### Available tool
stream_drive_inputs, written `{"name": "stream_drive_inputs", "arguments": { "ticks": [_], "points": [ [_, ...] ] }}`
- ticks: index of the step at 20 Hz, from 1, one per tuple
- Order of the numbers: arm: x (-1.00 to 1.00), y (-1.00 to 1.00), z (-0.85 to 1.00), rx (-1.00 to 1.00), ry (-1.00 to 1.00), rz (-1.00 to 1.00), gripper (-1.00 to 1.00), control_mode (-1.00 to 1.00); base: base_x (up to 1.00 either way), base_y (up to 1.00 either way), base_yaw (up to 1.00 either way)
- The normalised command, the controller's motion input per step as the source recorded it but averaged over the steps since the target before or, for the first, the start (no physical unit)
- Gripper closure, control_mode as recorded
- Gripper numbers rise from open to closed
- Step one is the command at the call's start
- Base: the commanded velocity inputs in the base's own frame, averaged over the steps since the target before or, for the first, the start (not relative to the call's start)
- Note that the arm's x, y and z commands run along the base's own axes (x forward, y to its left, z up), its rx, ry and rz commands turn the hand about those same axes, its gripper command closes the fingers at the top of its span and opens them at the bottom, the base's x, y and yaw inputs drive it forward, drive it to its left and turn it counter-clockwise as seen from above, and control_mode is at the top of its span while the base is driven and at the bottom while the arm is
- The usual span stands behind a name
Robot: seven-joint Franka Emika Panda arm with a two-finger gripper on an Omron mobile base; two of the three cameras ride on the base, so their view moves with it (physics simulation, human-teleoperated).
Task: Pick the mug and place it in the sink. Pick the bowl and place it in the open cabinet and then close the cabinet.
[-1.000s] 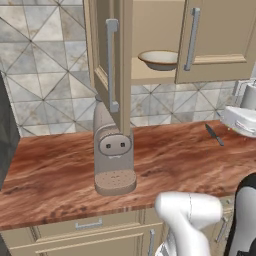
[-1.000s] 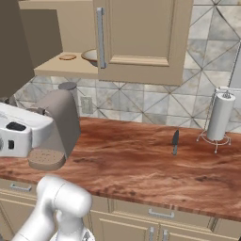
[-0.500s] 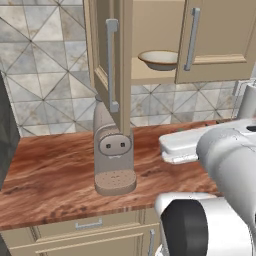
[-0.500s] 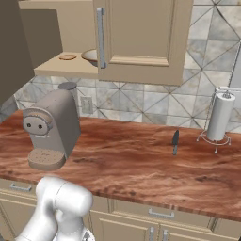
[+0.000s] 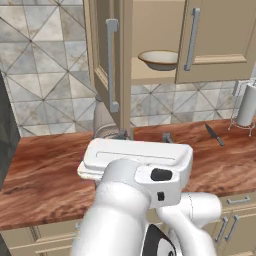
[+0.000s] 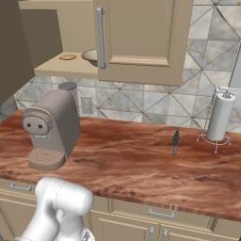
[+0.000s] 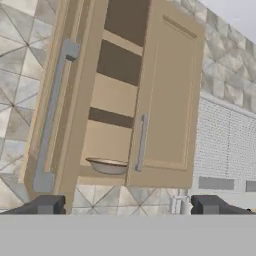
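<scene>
The bowl (image 5: 161,59) (image 7: 107,165) rests on the lower shelf of the open cabinet (image 5: 150,75) (image 7: 112,95); in the right base view the bowl (image 6: 90,56) peeks out from behind the closed right door. The cabinet's left door (image 5: 111,65) (image 7: 52,115) stands swung out, its bar handle facing me. My gripper (image 5: 145,135) (image 7: 128,206) is open and holds nothing. It hangs above the counter, below and in front of the cabinet, pointing up at it. The mug and the sink are out of view.
A grey-brown coffee machine (image 6: 52,127) stands on the wooden counter (image 6: 132,155) under the cabinet, partly behind my arm in the left base view. A knife (image 6: 175,141) and a paper-towel holder (image 6: 219,117) stand to the right. A small flat round thing (image 6: 67,57) lies on the shelf.
My hand has swung from the right side to the middle in front of the cabinet and now faces it. The jaws stayed open; the bowl has not moved.
</scene>
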Motion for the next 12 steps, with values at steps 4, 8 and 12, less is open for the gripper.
{"name": "stream_drive_inputs", "arguments": {
  "ticks": [4,8,12],
  "points": [
    [0.16,0.5,-0.31,0.0,-0.36,-0.08,-1.0,-1.0,0.0,0.0,0.0],
    [0.38,0.21,-0.26,0.0,-0.24,-0.05,-1.0,-1.0,0.0,0.0,0.0],
    [0.44,0.0,-0.15,0.0,-0.13,-0.05,-1.0,-1.0,0.0,0.0,0.0]
  ]
}}
